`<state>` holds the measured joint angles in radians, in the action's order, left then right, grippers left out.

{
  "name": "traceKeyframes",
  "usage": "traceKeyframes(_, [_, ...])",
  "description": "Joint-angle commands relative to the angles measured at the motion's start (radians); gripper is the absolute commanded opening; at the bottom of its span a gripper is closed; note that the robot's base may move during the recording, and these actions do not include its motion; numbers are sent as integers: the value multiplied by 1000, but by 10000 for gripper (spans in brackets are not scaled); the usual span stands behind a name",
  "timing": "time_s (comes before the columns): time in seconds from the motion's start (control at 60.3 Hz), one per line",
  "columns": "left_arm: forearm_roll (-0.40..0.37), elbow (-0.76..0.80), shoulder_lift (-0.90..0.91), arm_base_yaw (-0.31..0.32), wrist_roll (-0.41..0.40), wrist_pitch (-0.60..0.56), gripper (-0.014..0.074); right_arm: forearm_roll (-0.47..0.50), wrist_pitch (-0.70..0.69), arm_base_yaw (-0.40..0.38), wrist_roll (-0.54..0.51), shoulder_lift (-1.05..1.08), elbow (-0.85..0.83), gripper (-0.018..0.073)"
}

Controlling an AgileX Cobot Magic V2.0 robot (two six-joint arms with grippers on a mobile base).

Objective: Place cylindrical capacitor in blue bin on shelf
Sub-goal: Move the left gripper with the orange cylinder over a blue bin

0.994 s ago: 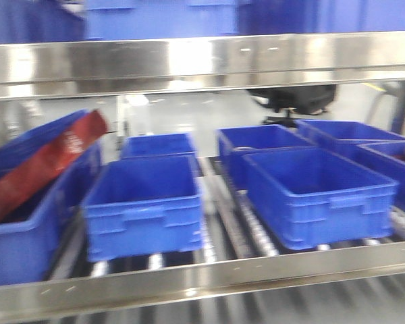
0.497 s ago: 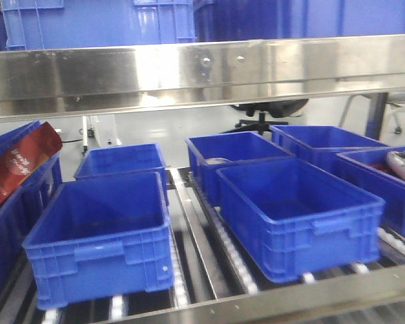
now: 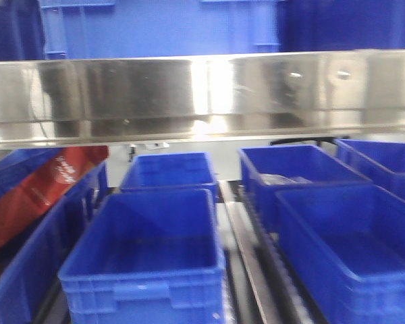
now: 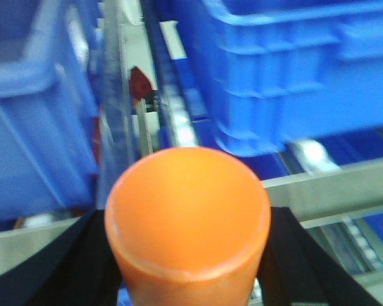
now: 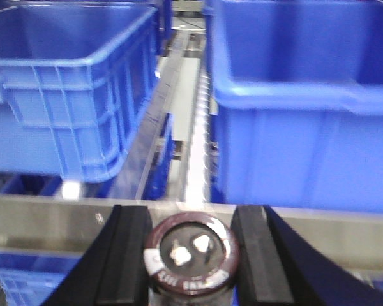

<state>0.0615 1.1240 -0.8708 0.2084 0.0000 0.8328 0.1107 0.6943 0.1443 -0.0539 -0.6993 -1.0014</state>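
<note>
In the right wrist view my right gripper [image 5: 191, 250] is shut on the cylindrical capacitor [image 5: 191, 254], a dark stubby cylinder seen end-on with two pale terminals. It hangs just in front of the shelf's steel front rail [image 5: 45, 223]. Beyond the rail stand two blue bins, one to the left [image 5: 70, 83] and one to the right [image 5: 306, 108]. In the front view several plain blue bins sit under the shelf's broad upper rail [image 3: 202, 94], the nearest at centre [image 3: 148, 270]. My left gripper [image 4: 188, 255] is shut on an orange cylinder [image 4: 188, 210]. Neither gripper shows in the front view.
A red packet [image 3: 34, 196] leans in the blue bin at far left. Tall ribbed blue crates [image 3: 162, 27] stand on the level above. Roller tracks [image 3: 246, 256] run between the bins. In the left wrist view a blue bin [image 4: 287, 70] stands past the front rail [image 4: 332, 185].
The front view has moved nearer the shelf. The upper rail now looks larger and lower, the bins have shifted right since half a second ago, and the lower front rail has left the view.
</note>
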Motion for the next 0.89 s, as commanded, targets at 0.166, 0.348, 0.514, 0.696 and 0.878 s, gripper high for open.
traceKeyframes(0.166, [-3,8,5,8,0,-21,-111,-4,-22,3,-1,1,-6,-63])
traceKeyframes(0.348, [-3,8,5,8,0,-21,-111,-4,-22,3,-1,1,-6,-63])
traceKeyframes(0.514, [-3,8,5,8,0,-21,-111,-4,-22,3,-1,1,-6,-63])
traceKeyframes(0.696, [-3,8,5,8,0,-21,-111,-4,-22,3,-1,1,-6,-63])
traceKeyframes(0.878, [-3,8,5,8,0,-21,-111,-4,-22,3,-1,1,-6,-63])
